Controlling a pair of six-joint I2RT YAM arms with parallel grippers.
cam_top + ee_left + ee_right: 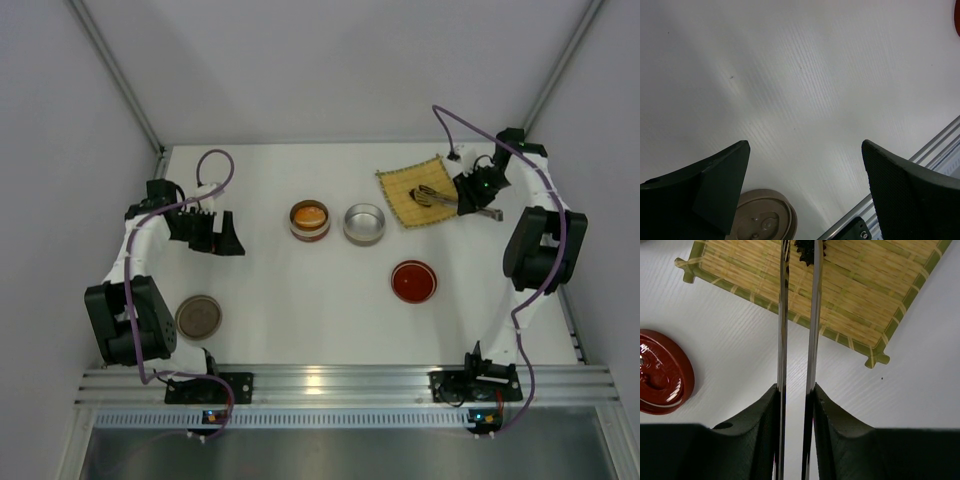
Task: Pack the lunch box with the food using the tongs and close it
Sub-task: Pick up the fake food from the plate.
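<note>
tongs [814,315] flank dark food [804,251], cut off above.

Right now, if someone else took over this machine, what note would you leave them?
Left gripper open, empty, above the table near the brown lid.
Right gripper shut on the tongs, tips at the dark piece on the mat.
Done: orange bun sits in the orange-rimmed tier.
To do: put the dark piece in, then close; silver tier looks empty, red lid lies off.

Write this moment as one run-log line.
right gripper: shut on tongs | tongs: tips at dark piece on mat | left gripper: open
</note>
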